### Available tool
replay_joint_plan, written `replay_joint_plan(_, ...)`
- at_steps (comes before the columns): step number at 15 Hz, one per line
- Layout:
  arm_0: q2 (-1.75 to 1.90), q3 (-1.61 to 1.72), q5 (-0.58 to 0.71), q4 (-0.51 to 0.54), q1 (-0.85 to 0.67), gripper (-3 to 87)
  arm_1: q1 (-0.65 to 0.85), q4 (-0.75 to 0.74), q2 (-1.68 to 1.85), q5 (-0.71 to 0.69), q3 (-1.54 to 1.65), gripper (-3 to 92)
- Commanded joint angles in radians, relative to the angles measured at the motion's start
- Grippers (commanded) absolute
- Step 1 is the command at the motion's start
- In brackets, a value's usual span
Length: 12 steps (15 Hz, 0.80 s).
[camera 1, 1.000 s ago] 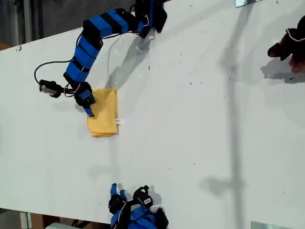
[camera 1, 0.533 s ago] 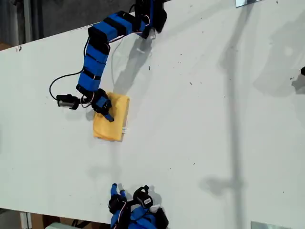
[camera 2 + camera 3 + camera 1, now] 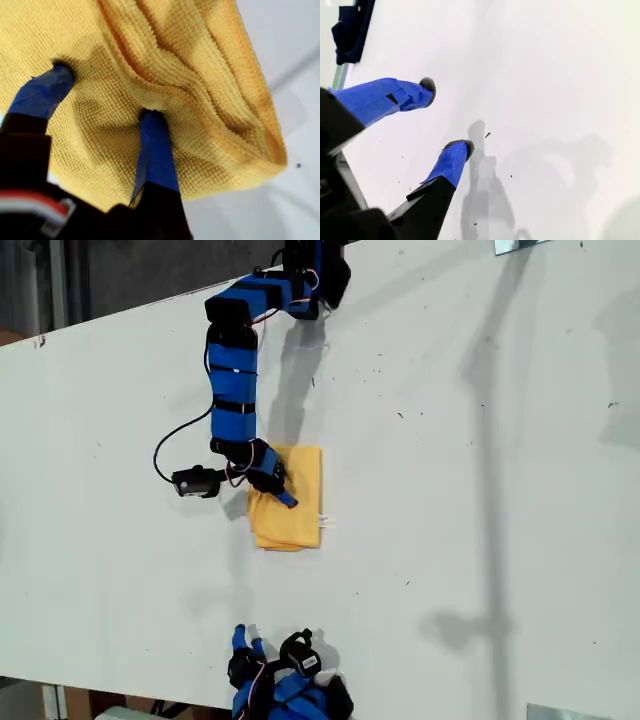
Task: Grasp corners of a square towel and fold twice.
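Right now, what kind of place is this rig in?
Probably a lab or workshop bench, not a home: a bare white table, two blue-taped arms clamped at its edges, my first gripper on the towel.

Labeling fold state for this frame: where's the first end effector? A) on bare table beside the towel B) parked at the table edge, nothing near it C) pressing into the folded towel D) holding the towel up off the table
C: my first end effector has both blue fingertips dug into the folded yellow towel, which lies flat on the white table.
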Motion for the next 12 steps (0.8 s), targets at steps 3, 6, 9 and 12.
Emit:
replay_joint_plan(3,0.009,-0.005,0.005,0.006,-0.003,19.2,-0.178,-0.043,0.072,0.063,-0.006,31.8)
replay_joint_plan(6,0.011,-0.005,0.006,0.006,-0.014,19.3,-0.107,0.011,0.091,0.021,-0.031,32.9)
replay_joint_plan(9,0.009,-0.005,0.003,0.006,-0.02,19.3,-0.078,0.13,0.264,-0.034,-0.104,29.9)
replay_joint_plan(12,0.009,-0.005,0.006,0.006,-0.018,19.3,0.055,0.291,0.611,-0.092,-0.098,27.1)
